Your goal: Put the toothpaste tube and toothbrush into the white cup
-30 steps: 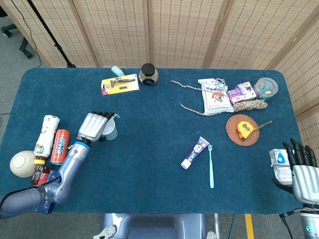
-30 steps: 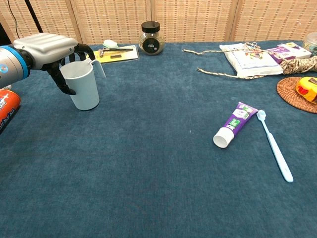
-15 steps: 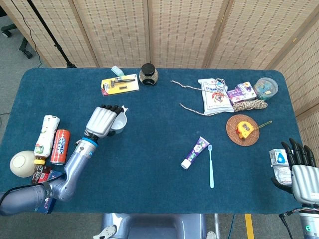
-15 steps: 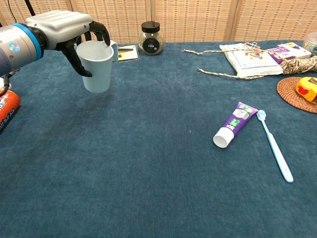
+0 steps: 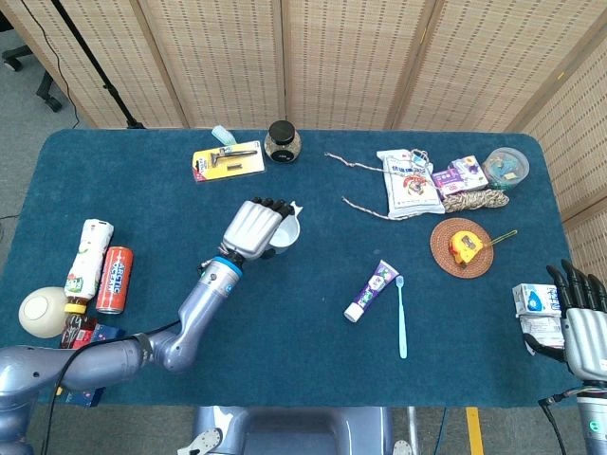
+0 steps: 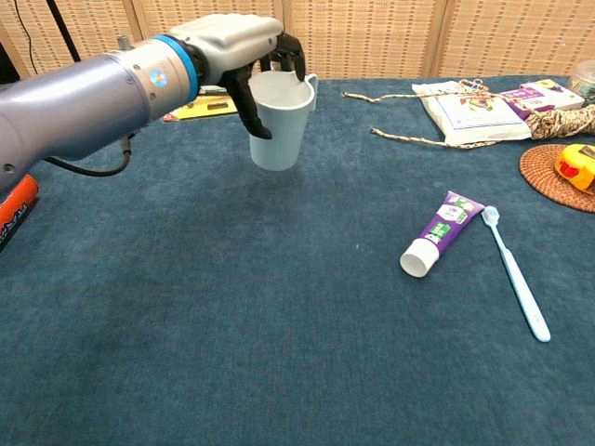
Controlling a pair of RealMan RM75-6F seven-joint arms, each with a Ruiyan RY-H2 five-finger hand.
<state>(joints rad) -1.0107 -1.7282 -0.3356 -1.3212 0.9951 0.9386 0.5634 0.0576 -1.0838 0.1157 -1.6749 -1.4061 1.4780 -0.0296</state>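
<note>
My left hand (image 5: 254, 227) (image 6: 244, 42) grips the white cup (image 6: 279, 121) (image 5: 285, 234) by its rim and holds it upright just above the blue table, left of centre. The purple toothpaste tube (image 5: 371, 290) (image 6: 438, 233) lies flat right of centre, its white cap toward me. A light blue toothbrush (image 5: 400, 316) (image 6: 514, 272) lies beside the tube on its right. My right hand (image 5: 581, 327) hangs at the table's front right corner with its fingers apart and nothing in it; the chest view does not show it.
A dark jar (image 5: 283, 142) and a razor card (image 5: 229, 159) sit at the back. A pouch with cord (image 5: 408, 182), small boxes and a woven coaster with a tape measure (image 5: 462, 246) lie at the right. Bottles, a red can (image 5: 116, 279) and a bowl (image 5: 42, 312) lie at the left.
My left hand has carried the cup to the right, from the table's left side toward its middle. The tube, the brush and my right hand have stayed where they were.
</note>
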